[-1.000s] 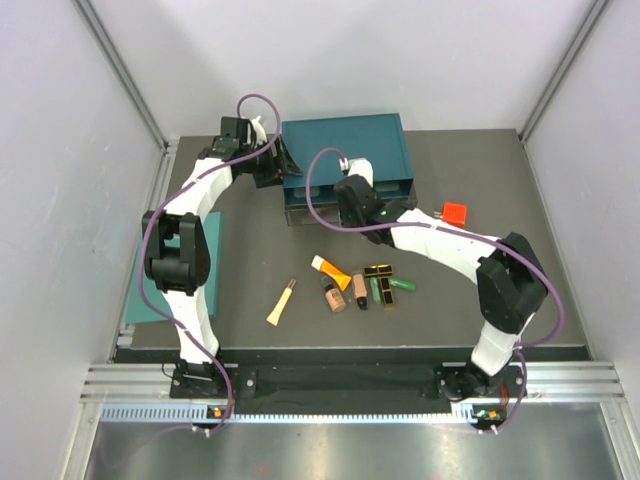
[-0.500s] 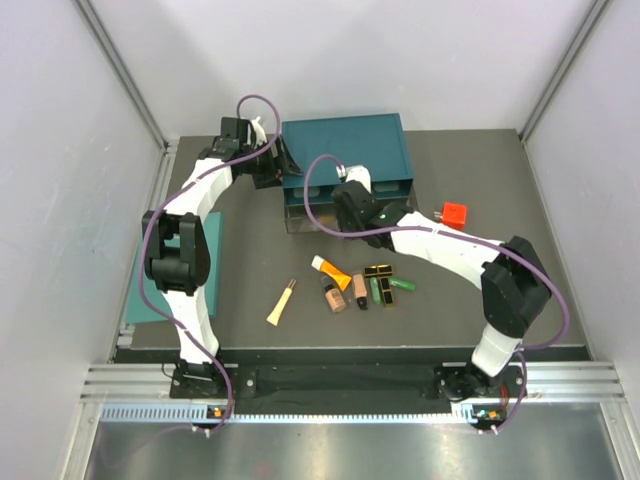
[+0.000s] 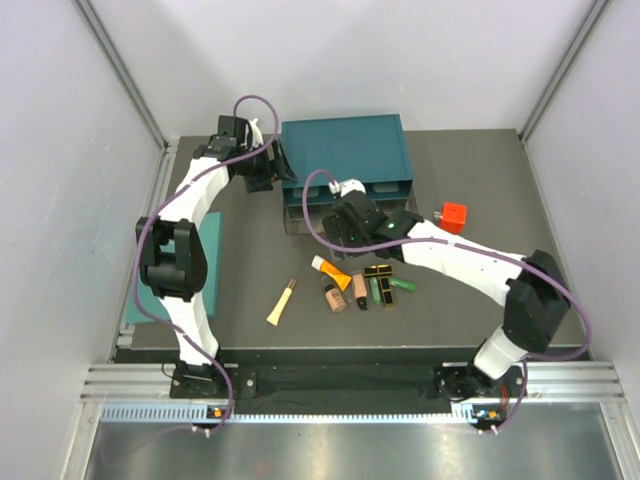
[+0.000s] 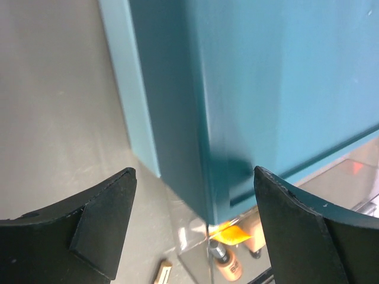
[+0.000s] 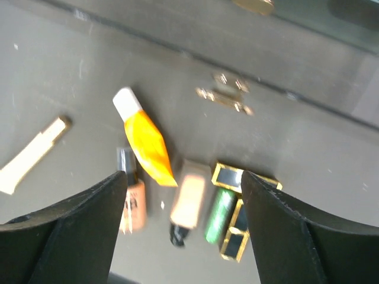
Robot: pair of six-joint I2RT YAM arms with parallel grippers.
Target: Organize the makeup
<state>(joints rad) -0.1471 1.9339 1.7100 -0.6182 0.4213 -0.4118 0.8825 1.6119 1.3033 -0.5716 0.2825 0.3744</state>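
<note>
Top view: my left gripper (image 3: 277, 166) sits at the left edge of the teal box (image 3: 345, 148) at the back of the table (image 3: 250, 270). My right gripper (image 3: 335, 238) hangs just in front of the box, above the makeup. The makeup lies loose on the table in front of the box: orange tube (image 3: 330, 272), bottle (image 3: 333, 297), 2 green sticks (image 3: 403, 284) and 2 black-and-gold cases (image 3: 378, 271) packed close together. The cream tube (image 3: 281, 303) lies apart to their left. A red cube (image 3: 454, 214) sits to the right of the box and a teal panel (image 3: 212, 240) lies at the left, under the left arm.

Left wrist: left gripper (image 4: 193, 177) is spread wide, 1 finger on either side of the box (image 4: 266, 89) corner, gripping nothing. Below the corner I see the orange tube (image 4: 228, 234) and bottle (image 4: 228, 266), blurred through a clear drawer front.

Right wrist: right gripper (image 5: 183, 177) is released, fingers wide, nothing between them. Straight below lie the orange tube (image 5: 145, 142) and the bottle (image 5: 131, 201), touching. Right of them are a beige tube (image 5: 189, 201), then a green stick (image 5: 219, 207) beside a case (image 5: 234, 236). The cream tube (image 5: 32, 155) lies off at the left.
</note>
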